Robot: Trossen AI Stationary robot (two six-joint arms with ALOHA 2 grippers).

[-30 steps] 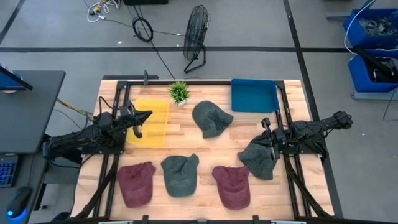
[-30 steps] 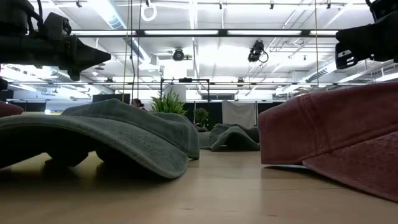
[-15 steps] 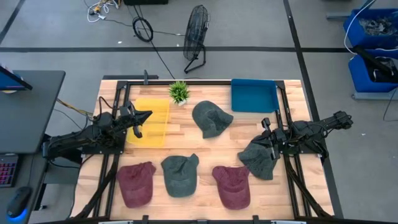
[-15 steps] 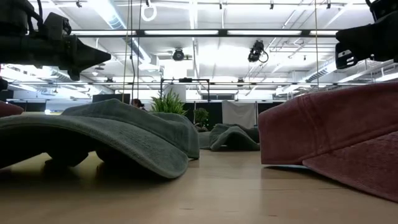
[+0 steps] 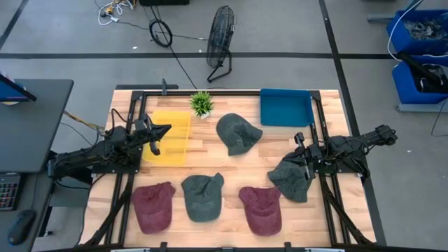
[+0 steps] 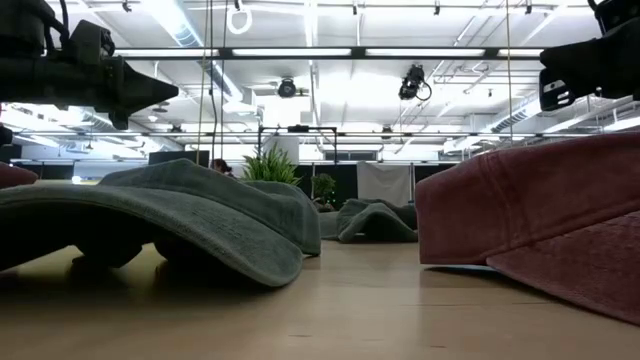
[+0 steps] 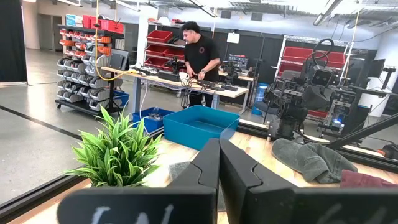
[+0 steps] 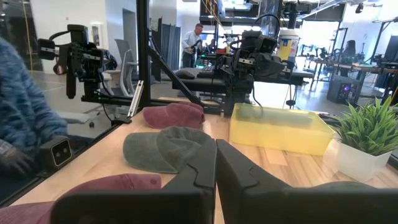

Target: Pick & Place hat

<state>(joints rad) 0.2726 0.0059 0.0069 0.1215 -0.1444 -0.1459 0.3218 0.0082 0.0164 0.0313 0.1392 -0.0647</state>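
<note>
Overall: we find five hats on the wooden table [image 5: 210, 157], none of them held by either arm.
Left gripper: we record the left gripper [image 5: 162, 131] over the yellow bin [image 5: 168, 137] at the table's left; in the left wrist view its two fingers [image 7: 205, 171] sit pressed together, clenched on nothing.
Right gripper: we record the right gripper [image 5: 301, 140] at the table's right edge, directly above the rightmost grey hat [image 5: 292, 178]; in the right wrist view its fingers [image 8: 199, 168] meet with no gap, holding nothing.
Rightmost grey hat: it lies on the table just under the right arm's wrist; whether the arm touches it we cannot tell.
Centre grey hat: we note the centre grey hat [image 5: 236, 133] near the table's middle, between the yellow bin and the blue bin [image 5: 285, 107].
Front row: we count three hats along the near edge: a left maroon hat [image 5: 153, 206], a front grey hat [image 5: 202, 197] and a right maroon hat [image 5: 262, 208], set side by side and apart from each other.
Low view: the front grey hat fills the left foreground and the right maroon hat the right foreground.
Bins: both sit at the far side of the table, well apart.
Plant: a small potted plant [image 5: 201, 103] stands at the far edge, just beside the yellow bin's corner.
Surroundings: a floor fan [image 5: 220, 35] stands beyond the table; a person [image 7: 200, 59] works at a bench in the room behind.
</note>
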